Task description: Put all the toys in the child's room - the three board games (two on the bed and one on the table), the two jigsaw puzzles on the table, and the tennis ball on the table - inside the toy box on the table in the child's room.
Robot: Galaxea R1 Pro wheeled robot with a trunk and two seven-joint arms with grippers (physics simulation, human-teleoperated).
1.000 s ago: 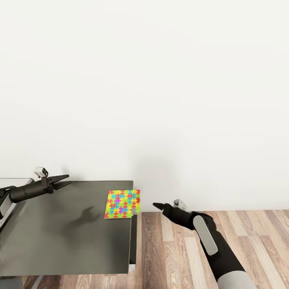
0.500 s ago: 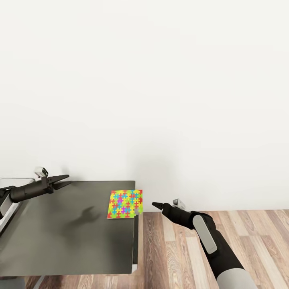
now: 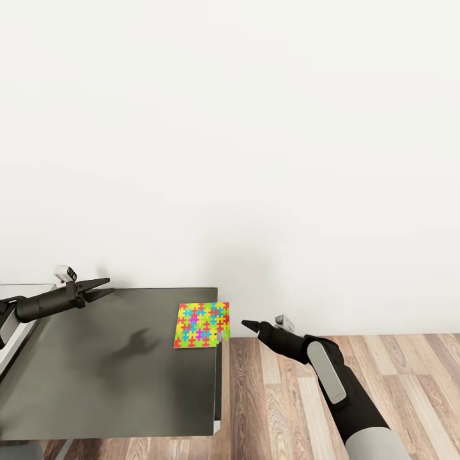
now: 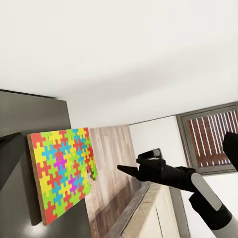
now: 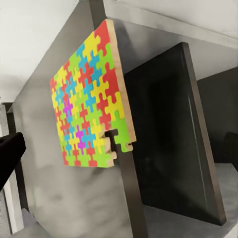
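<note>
Because the jigsaw puzzle (image 3: 202, 324) overhangs the tabletop's (image 3: 115, 370) far right corner, our right gripper (image 3: 246, 325) approaches it from off that edge, fingers spread open, empty. Our left gripper (image 3: 103, 289) hovers released over the far left side.

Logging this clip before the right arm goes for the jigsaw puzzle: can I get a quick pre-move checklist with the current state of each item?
1. Jigsaw puzzle lies flat on the table: ok.
2. Puzzle fully supported: not ok; its corner overhangs the table's right edge, as the right wrist view also shows.
3. Right claw empty: ok; it hangs over the wood floor beside the table, apart from the puzzle.
4. Right claw open enough for a grasp: ok; the fingers stand wide apart.
5. Left claw clear of the puzzle: ok; it hovers over the table's far left part, holding nothing.
6. Toy box location: cannot tell.
</note>
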